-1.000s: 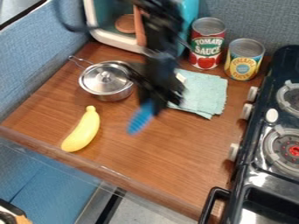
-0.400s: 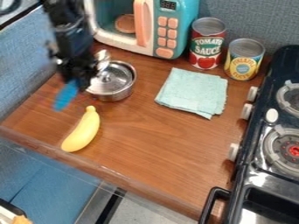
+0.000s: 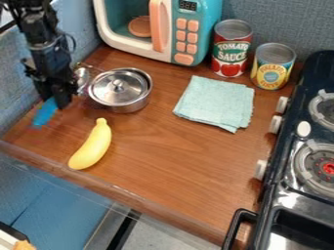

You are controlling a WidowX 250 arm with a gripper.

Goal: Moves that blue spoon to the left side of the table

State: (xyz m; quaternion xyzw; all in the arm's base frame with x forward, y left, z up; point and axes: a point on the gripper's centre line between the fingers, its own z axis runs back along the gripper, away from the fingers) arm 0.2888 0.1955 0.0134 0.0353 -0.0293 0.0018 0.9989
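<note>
My gripper (image 3: 57,101) hangs at the left side of the wooden table (image 3: 156,161), left of the lidded pot and close to the blue wall. It is shut on the blue spoon (image 3: 45,113). The spoon's blue end points down and to the left below the gripper, over the table's left part. A silvery part of the spoon (image 3: 81,77) shows on the gripper's right side. Whether the blue end touches the tabletop I cannot tell.
The metal pot (image 3: 119,91) stands just right of the gripper, and a yellow banana (image 3: 91,145) lies below it. A folded cloth (image 3: 215,103), two cans (image 3: 231,49) and a toy microwave (image 3: 156,29) are farther right and back. The stove (image 3: 306,161) borders the right.
From above the cloth's left edge, my gripper has swung left past the pot, carrying the blue spoon. Since the middle frame it has moved a little farther left and lower.
</note>
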